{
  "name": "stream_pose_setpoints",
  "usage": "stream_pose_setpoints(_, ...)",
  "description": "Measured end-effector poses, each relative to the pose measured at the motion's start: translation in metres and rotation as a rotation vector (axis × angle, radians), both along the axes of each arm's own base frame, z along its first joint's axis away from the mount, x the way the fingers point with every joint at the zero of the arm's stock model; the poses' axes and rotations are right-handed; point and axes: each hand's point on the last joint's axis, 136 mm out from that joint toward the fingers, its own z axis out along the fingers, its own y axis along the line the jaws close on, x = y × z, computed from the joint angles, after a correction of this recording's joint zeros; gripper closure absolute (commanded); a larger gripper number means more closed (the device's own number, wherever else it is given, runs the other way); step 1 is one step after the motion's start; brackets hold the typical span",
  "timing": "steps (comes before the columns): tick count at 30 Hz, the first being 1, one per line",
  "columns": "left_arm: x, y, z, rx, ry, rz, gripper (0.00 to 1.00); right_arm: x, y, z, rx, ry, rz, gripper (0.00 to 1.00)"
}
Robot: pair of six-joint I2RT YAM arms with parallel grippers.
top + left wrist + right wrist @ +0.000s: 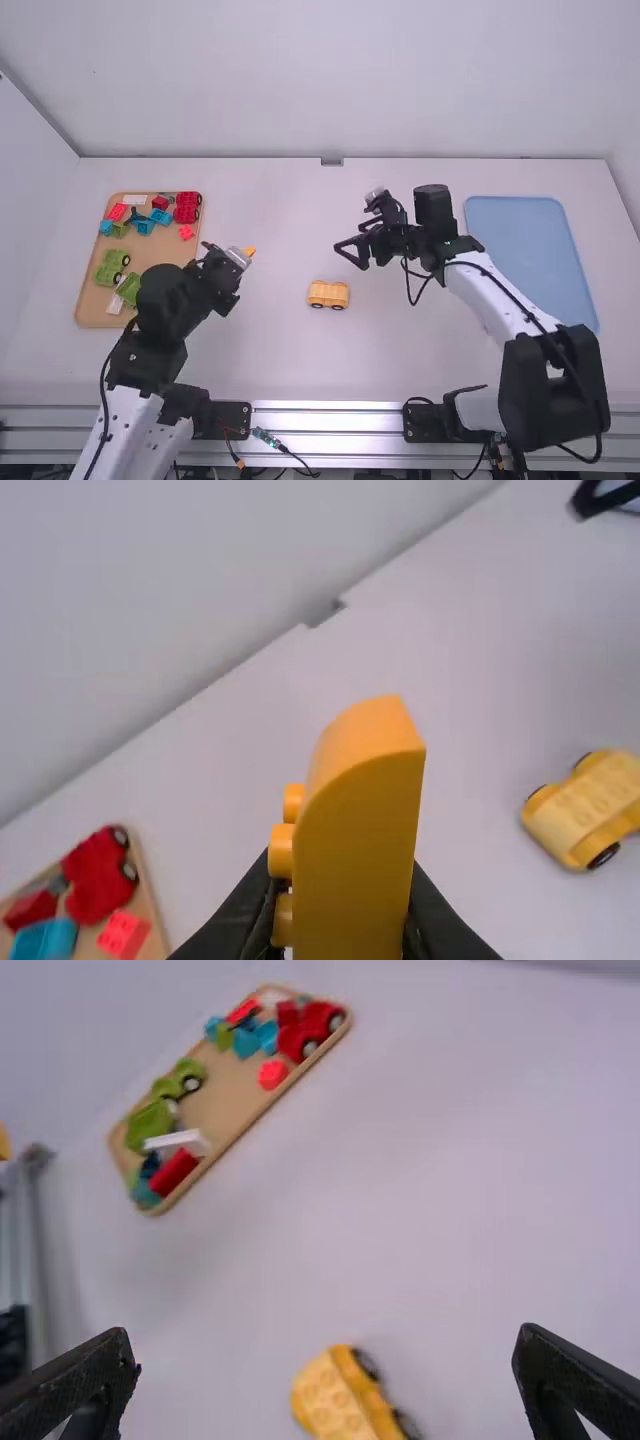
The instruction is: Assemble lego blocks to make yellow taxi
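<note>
My left pincer (240, 257) grips a curved yellow block (362, 830); my right pincer (350, 238) hangs wide open near the wheeled yellow base (328, 293).

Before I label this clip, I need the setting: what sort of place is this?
Probably a robotics lab or test station: a left arm and right arm stand at a white table, with a metal rail and a tray of toy blocks.

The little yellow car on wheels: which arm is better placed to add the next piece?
Likely the left: its gripper holds a curved yellow block. The right gripper looks nearer the wheeled base, but it is open and empty.
</note>
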Motion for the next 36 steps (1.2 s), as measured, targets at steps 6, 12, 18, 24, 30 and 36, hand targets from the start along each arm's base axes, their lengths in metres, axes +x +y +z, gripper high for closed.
stream_pose_setpoints(6,0.021,-0.02,-0.043,0.117,0.123,-0.035,0.99,-0.011,0.008,-0.005,0.062,0.075,0.068,0.01)
stream_pose_setpoints(12,0.044,-0.049,-0.071,0.276,0.231,-0.061,0.99,-0.017,0.009,-0.003,0.074,0.103,0.085,0.01)
stream_pose_setpoints(18,0.059,-0.083,-0.063,0.361,0.198,-0.124,0.99,-0.023,0.015,-0.008,0.06,0.126,0.105,0.01)
stream_pose_setpoints(24,0.064,-0.098,-0.066,0.424,0.167,-0.15,0.98,-0.024,0.02,-0.011,0.146,0.136,0.18,0.0)
stream_pose_setpoints(30,0.061,-0.11,-0.064,0.453,0.132,-0.186,0.98,-0.018,0.015,-0.013,0.213,0.139,0.207,0.0)
stream_pose_setpoints(36,0.061,-0.12,-0.059,0.427,0.107,-0.216,0.99,-0.023,0.016,-0.008,0.244,0.124,0.248,0.01)
